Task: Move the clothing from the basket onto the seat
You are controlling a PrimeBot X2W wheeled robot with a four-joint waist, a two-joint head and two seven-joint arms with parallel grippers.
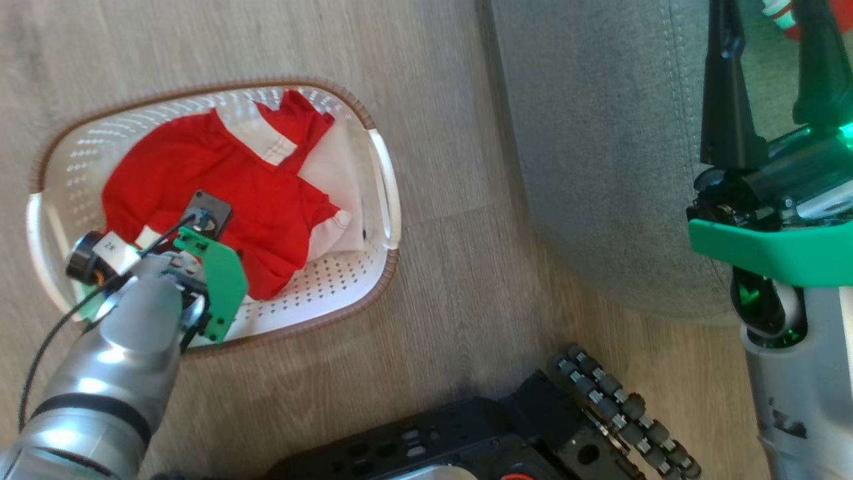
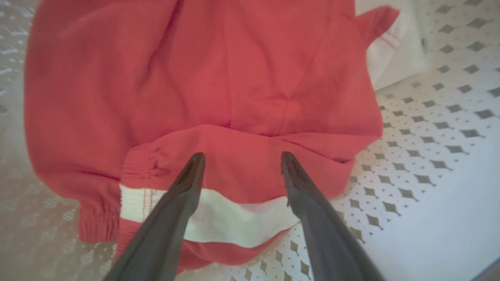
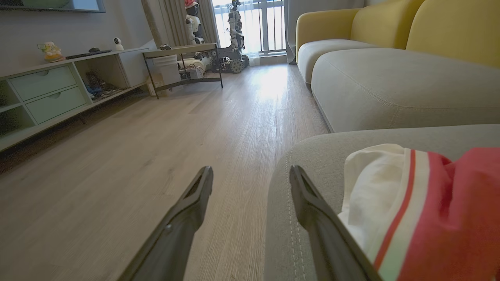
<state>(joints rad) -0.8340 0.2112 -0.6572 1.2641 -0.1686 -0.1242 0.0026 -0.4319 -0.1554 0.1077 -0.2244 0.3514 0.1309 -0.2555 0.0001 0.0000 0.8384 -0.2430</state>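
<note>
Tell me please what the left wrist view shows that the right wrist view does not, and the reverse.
Left wrist view, not right: the left gripper, open, pointed at red clothing in the white perforated basket. Right wrist view, not left: the right gripper, open, the grey-green seat, wooden floor, a yellow-backed sofa. Shared: an open gripper and red-and-white fabric; in the right wrist view it is a garment lying on the seat.

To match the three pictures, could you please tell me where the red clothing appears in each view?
Head view: clothing in the basket, centre-left; another piece on the seat, top right.
Left wrist view: across the upper middle, on the basket floor.
Right wrist view: lower right, on the seat.
Shared landmarks: the basket (head, left wrist); the seat (head, right wrist).
</note>
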